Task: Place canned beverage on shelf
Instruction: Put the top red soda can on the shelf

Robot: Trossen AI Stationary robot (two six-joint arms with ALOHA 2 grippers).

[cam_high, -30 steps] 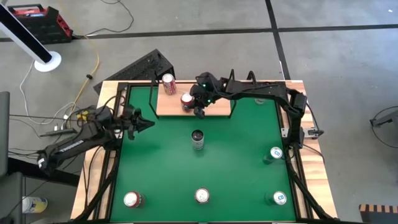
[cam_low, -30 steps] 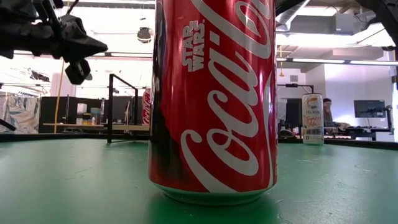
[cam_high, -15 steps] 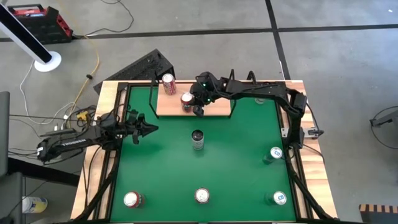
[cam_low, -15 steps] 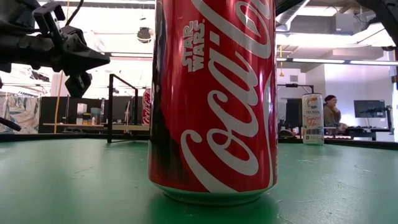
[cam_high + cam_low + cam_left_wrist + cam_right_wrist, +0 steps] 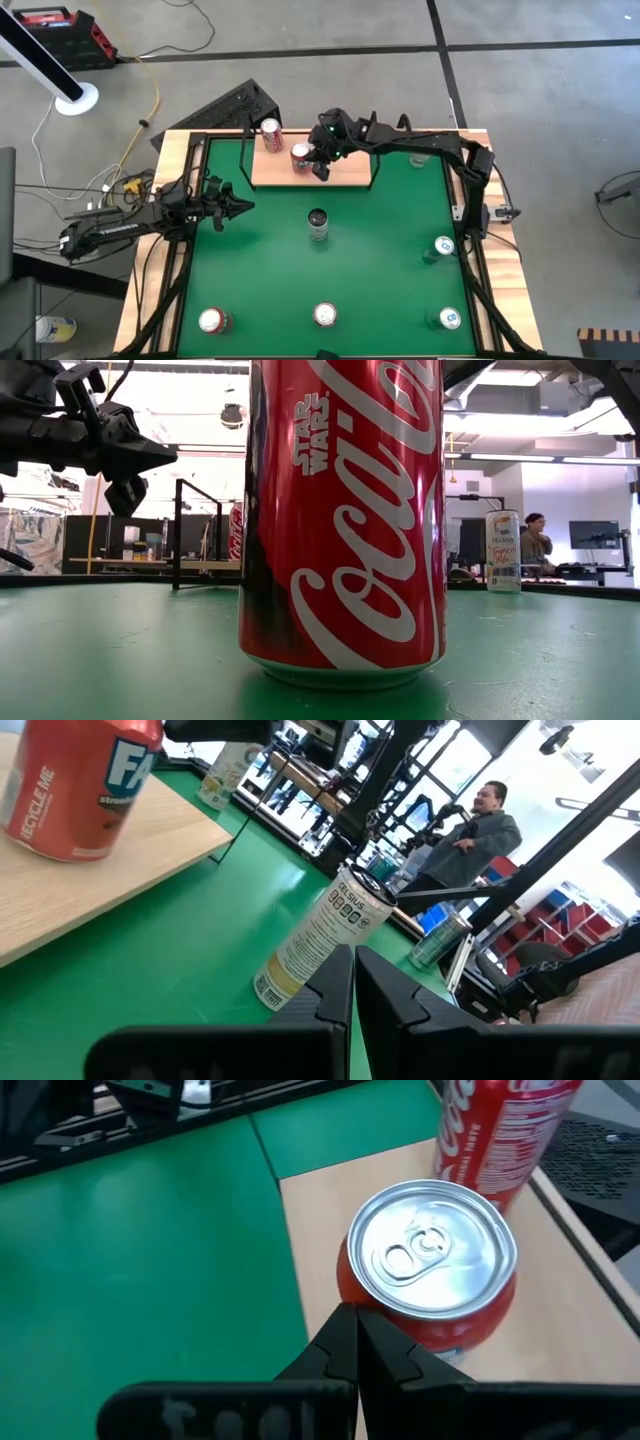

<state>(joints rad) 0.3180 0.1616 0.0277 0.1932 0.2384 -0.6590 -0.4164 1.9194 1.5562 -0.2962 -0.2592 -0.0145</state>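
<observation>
Up on the shelf (image 5: 345, 178), an orange Fanta can (image 5: 300, 156) stands upright just beside a Coca-Cola can (image 5: 270, 132); bare board runs rightward to the black rail. The right gripper (image 5: 321, 169), fingertips together, pushes against the Fanta. The left gripper (image 5: 232, 207), pinched empty, hovers near the table's left edge. The Celsius can (image 5: 317, 224) stands mid-felt.

Even overhead light, soft shadows; low view backlit by bright windows w/ glare, big red aluminium cola can (image 5: 343, 520) close, slightly soft.
</observation>
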